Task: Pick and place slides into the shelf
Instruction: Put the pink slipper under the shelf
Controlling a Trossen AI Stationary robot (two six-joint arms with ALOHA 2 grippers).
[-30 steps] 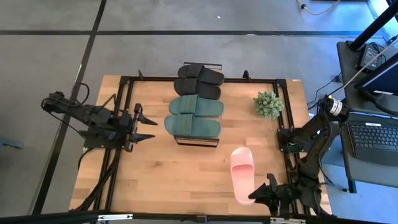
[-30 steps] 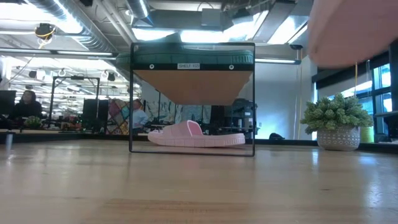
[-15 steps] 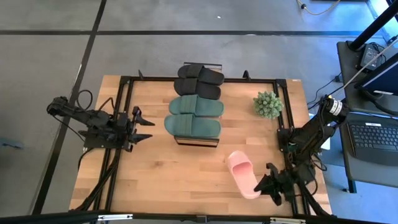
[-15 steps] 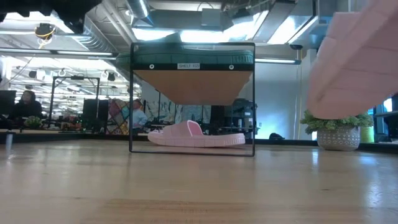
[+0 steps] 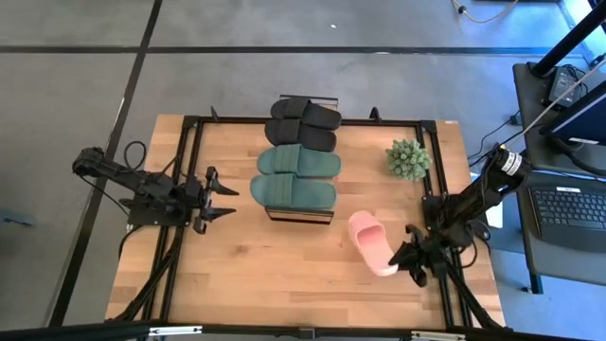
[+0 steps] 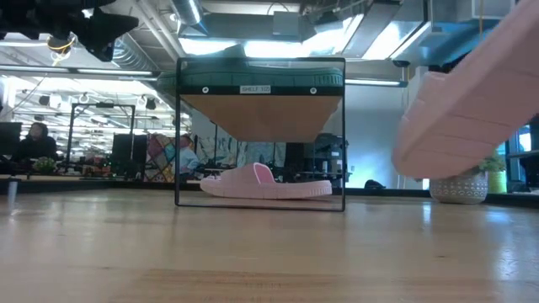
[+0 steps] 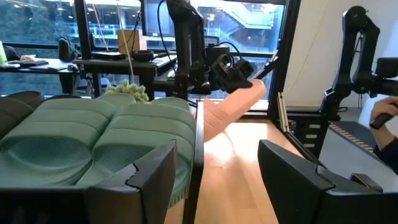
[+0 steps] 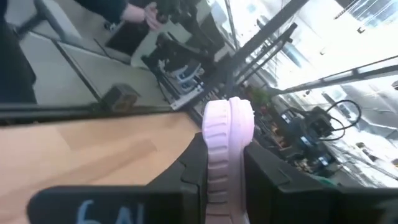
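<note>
The right gripper [image 5: 402, 260], near the counter's [image 5: 237, 275] right edge, has its jaws clamped on a pink slide [image 5: 372, 243] held tilted above the wood, just beside the shelf [image 5: 298, 216]. The left gripper [image 5: 222, 201] waits by the left edge, jaws apart.

Wooden table [image 5: 256, 275] — bears the shelf [image 5: 299, 216] and a potted plant [image 5: 408, 159]

I'm looking into an open-plan office lab: exposed ceiling ducts [image 6: 126, 50], desks with monitors [image 6: 130, 150], a laptop [image 5: 568, 206] beside my table [image 5: 237, 275].
</note>
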